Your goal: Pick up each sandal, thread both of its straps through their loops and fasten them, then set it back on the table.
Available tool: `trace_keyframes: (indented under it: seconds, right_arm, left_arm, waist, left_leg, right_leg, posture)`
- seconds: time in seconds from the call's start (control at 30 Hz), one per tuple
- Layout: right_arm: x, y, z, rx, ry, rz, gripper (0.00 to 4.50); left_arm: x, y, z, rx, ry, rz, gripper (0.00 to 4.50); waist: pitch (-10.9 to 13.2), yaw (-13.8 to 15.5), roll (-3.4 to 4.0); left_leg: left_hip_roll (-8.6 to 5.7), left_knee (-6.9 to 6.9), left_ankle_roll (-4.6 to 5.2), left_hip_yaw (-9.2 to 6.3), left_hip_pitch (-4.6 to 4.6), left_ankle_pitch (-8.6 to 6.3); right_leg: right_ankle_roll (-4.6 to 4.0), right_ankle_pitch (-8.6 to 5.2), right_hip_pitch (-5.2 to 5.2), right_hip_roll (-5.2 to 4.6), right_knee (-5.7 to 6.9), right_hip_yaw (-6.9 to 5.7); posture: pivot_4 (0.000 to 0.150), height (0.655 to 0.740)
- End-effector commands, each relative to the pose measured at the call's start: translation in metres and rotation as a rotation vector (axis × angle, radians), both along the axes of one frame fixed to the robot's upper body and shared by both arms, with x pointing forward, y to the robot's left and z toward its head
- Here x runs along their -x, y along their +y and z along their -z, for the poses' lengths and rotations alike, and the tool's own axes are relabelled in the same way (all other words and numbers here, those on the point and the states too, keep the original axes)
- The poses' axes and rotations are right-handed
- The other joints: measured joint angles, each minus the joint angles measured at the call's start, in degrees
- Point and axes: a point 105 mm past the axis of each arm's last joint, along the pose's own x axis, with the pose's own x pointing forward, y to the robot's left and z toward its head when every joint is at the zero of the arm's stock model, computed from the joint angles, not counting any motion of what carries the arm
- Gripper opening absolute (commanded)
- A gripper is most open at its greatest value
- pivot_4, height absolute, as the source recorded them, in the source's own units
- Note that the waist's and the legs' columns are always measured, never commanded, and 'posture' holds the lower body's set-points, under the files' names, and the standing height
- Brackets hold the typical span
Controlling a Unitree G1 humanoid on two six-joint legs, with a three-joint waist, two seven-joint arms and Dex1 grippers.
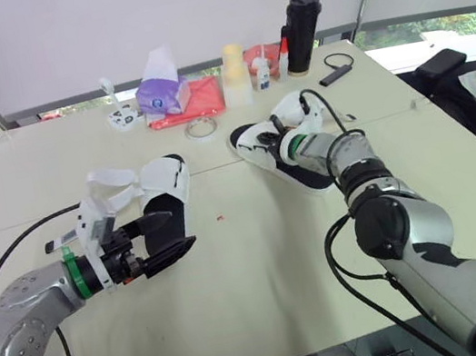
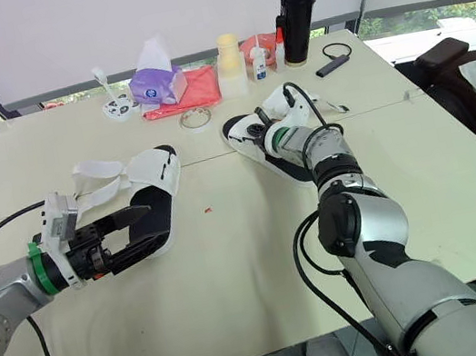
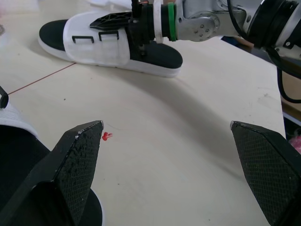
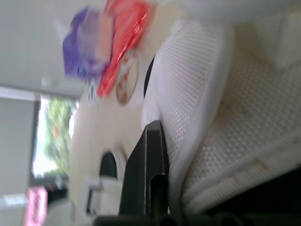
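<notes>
Cream, smooth counter [image 1: 263, 266] below the window blinds carries two white-strapped, black-soled sandals: your left hand [image 3: 167, 126] hangs spread wide by the near-left sandal [image 1: 166, 186], and your right hand [image 3: 110, 21] sits on the far-right sandal [image 3: 108, 49], where you cannot tell its grip.

No text, brand, number or sign is legible. The purple tissue pack [image 1: 160, 93] carries a small blue mark on its front, and the small white bottle [image 1: 263, 73] beside the tall cream-coloured bottle [image 1: 236, 75] carries a printed label; both are too small to read. The black flask [image 1: 301, 30] shows a plain dark surface.
</notes>
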Motion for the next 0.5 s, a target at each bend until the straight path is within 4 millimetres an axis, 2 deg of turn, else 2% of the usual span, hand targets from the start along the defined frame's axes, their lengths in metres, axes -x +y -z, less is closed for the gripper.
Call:
trace_keyframes:
  seconds: [0.03, 0.13, 0.23, 0.33, 0.5]
  right_arm:
    - [0.026, 0.003, -0.040, 0.059, -0.189, -0.229, 0.06]
    - [0.070, 0.003, -0.040, 0.108, -0.185, -0.441, 0.06]
    - [0.107, 0.004, -0.036, 0.148, -0.122, -0.593, 0.06]
    - [0.141, 0.010, -0.034, 0.173, -0.136, -0.765, 0.06]
    - [0.184, 0.016, -0.010, 0.231, -0.068, -0.968, 0.06]
  left_arm:
    - [0.002, -0.003, -0.008, 0.000, -0.028, 0.029, 4.50]
    - [0.000, -0.001, -0.009, -0.008, -0.026, 0.040, 4.50]
    - [-0.001, -0.001, -0.009, -0.020, -0.022, 0.060, 4.50]
    - [-0.005, -0.002, -0.011, -0.036, -0.021, 0.095, 4.50]
    - [-0.011, -0.003, -0.014, -0.064, -0.021, 0.149, 4.50]
  waist:
    - [0.0, 0.1, 0.01]
    - [0.0, 0.3, 0.03]
    - [0.0, 0.0, 0.05]
    - [0.0, 0.0, 0.05]
    - [0.0, 0.1, 0.03]
  left_leg:
    - [0.02, 0.00, 0.00, -0.02, -0.02, 0.00]
    - [0.07, -0.02, 0.00, -0.09, -0.08, 0.00]
    - [0.11, -0.03, 0.00, -0.09, -0.07, 0.00]
    - [0.26, -0.03, 0.00, -0.03, -0.02, -0.01]
    - [0.29, 0.01, 0.00, -0.01, -0.02, -0.01]
  right_leg:
    - [0.00, 0.00, -0.01, 0.10, -0.01, 0.16]
    - [0.01, 0.00, -0.05, 0.33, -0.03, 0.46]
    - [-0.01, -0.01, -0.08, 0.39, -0.01, 0.49]
    - [-0.09, 0.02, -0.11, 0.55, -0.01, 0.54]
    - [-0.25, -0.07, -0.04, 0.56, -0.09, 0.53]
  posture:
    - [0.150, 0.7400]
    - [0.150, 0.7400]
    - [0.150, 0.7400]
    - [0.150, 0.7400]
    - [0.150, 0.7400]
